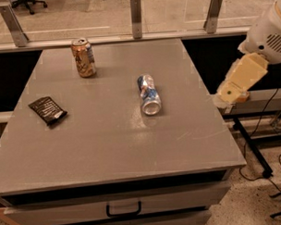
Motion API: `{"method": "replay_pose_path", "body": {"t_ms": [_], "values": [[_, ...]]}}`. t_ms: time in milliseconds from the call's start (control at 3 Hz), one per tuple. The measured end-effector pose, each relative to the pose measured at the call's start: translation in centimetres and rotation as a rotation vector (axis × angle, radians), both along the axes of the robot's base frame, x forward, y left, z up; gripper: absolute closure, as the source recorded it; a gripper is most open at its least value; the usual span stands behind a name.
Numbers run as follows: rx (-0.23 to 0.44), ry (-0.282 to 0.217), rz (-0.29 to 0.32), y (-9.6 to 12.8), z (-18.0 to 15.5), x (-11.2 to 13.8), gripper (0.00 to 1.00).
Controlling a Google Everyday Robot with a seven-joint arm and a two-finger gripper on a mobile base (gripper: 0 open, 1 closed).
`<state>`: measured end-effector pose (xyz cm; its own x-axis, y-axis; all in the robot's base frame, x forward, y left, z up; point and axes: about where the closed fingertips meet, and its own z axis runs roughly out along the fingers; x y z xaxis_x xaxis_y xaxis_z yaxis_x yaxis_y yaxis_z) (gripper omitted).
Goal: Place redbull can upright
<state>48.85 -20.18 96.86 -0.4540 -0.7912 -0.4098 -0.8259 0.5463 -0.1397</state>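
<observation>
Grey tabletop (109, 148) bore the redbull can (149, 94) on its side, long axis running near-to-far, well left of the pincer (232, 89) beyond the right edge, whose open-or-closed state I could not tell.

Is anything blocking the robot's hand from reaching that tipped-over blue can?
Nothing visible does. The gripper hangs right of the table; only bare tabletop separates it from the redbull can, lying on its side. The gold-brown can and black packet are farther left.
</observation>
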Motion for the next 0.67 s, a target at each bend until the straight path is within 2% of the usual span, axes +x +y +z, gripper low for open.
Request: {"method": "replay_pose_path", "body": {"t_ms": [333,667], "values": [[0.099,-0.011,-0.156,1.6,-0.2,3.4,0.0],[0.213,0.052,-0.295,2.9,-1.4,6.4,0.0]]}}
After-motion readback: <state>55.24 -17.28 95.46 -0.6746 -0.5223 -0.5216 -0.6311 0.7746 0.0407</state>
